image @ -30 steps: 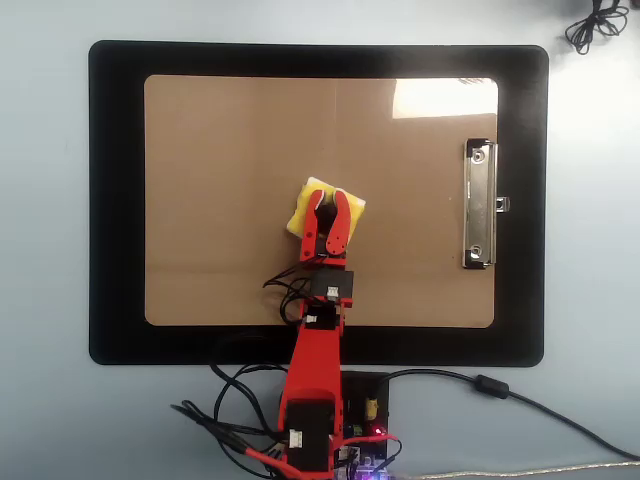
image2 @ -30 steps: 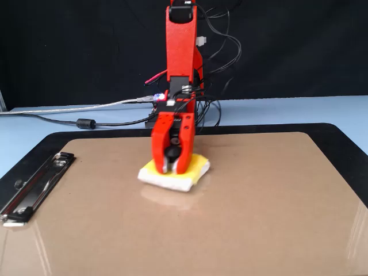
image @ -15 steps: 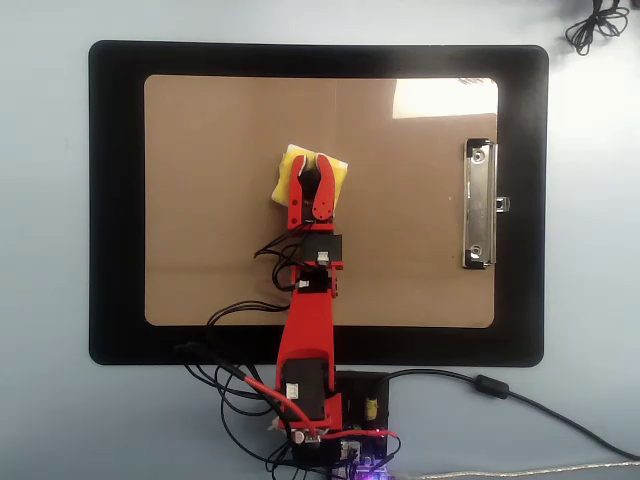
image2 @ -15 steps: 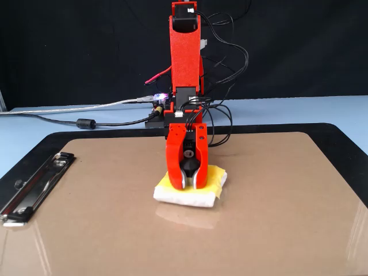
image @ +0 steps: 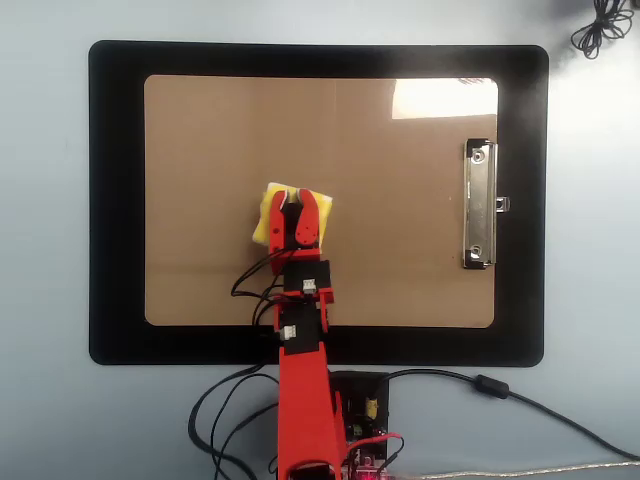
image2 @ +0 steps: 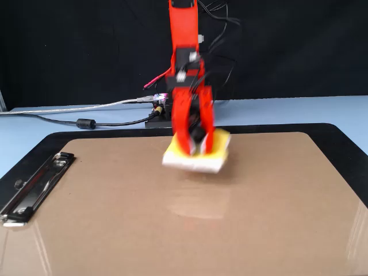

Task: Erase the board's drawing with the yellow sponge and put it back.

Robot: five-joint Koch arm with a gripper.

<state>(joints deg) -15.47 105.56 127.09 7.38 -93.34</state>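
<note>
Overhead view: the pale blue tabletop (image: 45,200) carries a black mat (image: 115,200), and the board (image: 400,260) lies on the mat with its silver clip (image: 480,205) at the right short edge. A bright patch of glare sits on the board's upper right corner. No drawing can be made out on the brown surface. The red arm (image: 300,400) reaches up from the bottom edge, with black cables (image: 225,415) trailing around its base. The tool (image: 293,205) is clenched on the yellow sponge (image: 266,210), which sits left of the board's centre. In the fixed view the tool (image2: 195,150) and yellow sponge (image2: 215,150) are blurred, and the sponge appears tilted, just above or against the board (image2: 259,218).
</note>
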